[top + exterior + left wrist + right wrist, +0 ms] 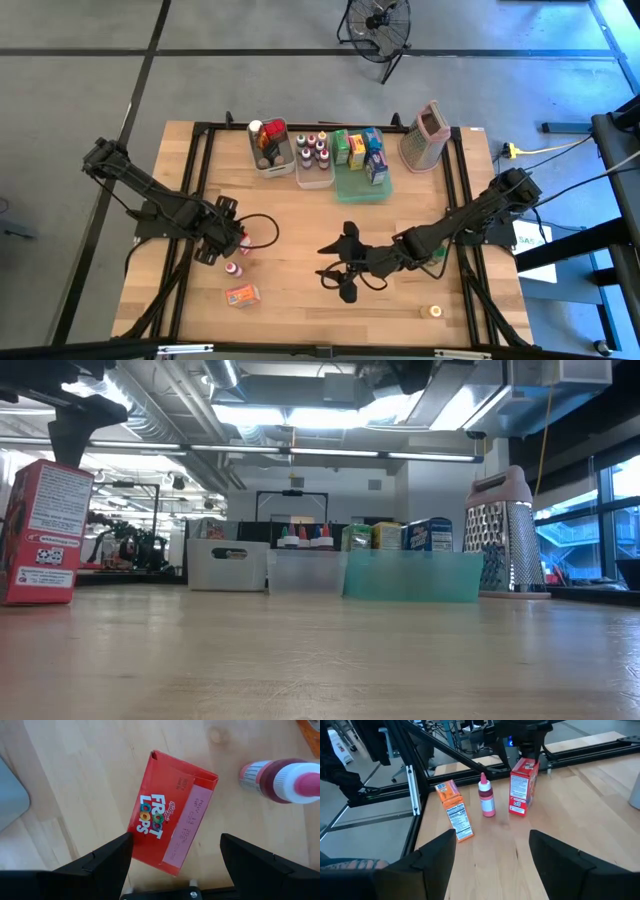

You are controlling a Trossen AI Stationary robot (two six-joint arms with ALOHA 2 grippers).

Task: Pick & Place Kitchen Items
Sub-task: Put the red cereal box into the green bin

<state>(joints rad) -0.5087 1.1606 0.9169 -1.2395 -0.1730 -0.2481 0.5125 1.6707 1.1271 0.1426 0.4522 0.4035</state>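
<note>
Table from above first: you see the left gripper over the table's left half, directly above the red cereal box, which shows only as a sliver of red beside it. Just nearer the front edge stands a red-filled bottle with a white and pink cap, and nearer still lies an orange packet. The right gripper hangs over the table's middle, fingers parted, nothing between them. A small yellow-capped jar sits alone toward the front right. Along the back edge you have a white bin, a clear bin of little bottles, a green tray with boxes, and the metal grater.

Low across the table, the red cereal box stands upright at the far left; the white bin, the green tray and the grater line the back.

Through the left wrist camera you look straight down on the red cereal box, its upper face between the two dark fingers; the jaws stand wide, clear of the box on both sides. The bottle lies just beside it.

Through the right wrist camera your fingers are spread wide and hold nothing. Beyond them, the orange packet, the bottle and the red cereal box stand in a row, with the left gripper above the box.
</note>
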